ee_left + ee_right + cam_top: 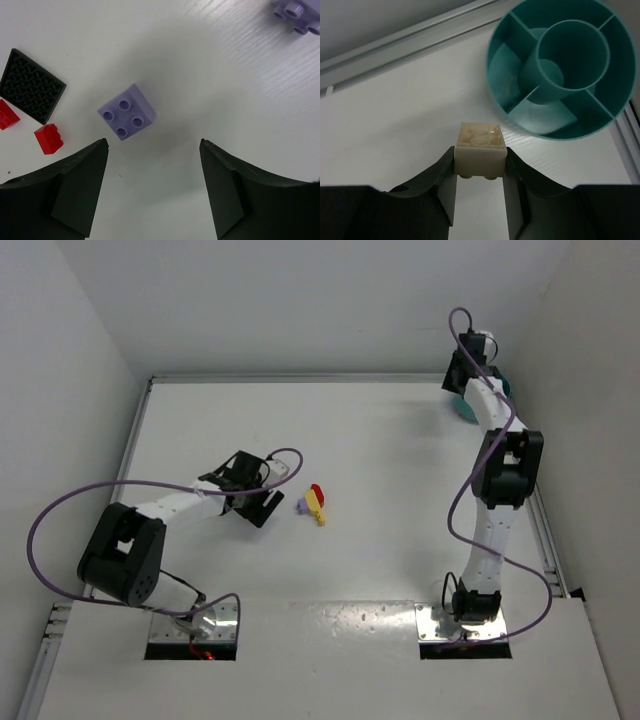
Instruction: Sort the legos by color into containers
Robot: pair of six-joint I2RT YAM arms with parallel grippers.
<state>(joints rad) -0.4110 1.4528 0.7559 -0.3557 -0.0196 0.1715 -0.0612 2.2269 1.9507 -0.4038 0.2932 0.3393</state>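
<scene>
right gripper (pixel 480 161) grips pale brick (pixel 481 145), unseen from top; left gripper (pixel 152 144) wide near purple brick (pixel 127 111).

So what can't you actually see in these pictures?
- Top view: teal bowl mostly hidden behind the right arm; compartments unseen.
- Top view: lego cluster too small to count.
- Left wrist view: far purple brick cut by the top edge; one red brick cut by the left edge.
</scene>
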